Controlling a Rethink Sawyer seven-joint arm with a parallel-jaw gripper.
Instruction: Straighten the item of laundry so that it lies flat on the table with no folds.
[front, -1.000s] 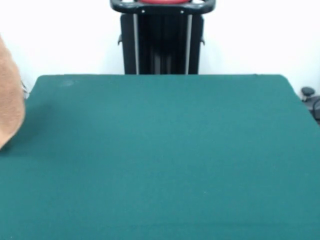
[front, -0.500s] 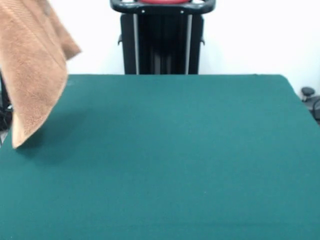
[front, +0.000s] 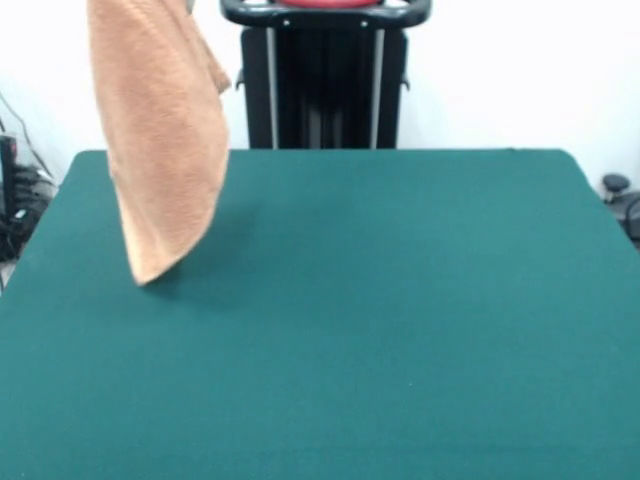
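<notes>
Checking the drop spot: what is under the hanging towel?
Under the towel only bare green table and the towel's shadow show. The table's far left corner shows just left of the towel, but whatever holds the towel is out of view.

No readable writing anywhere.

From where I stand, the hanging orange-tan towel (front: 160, 140) shows only plain terry with no legible label, the green desk (front: 400, 320) carries no marks, numbers or signs, and the black stand (front: 325, 85) behind it bears no brand or lettering I can make out.
</notes>
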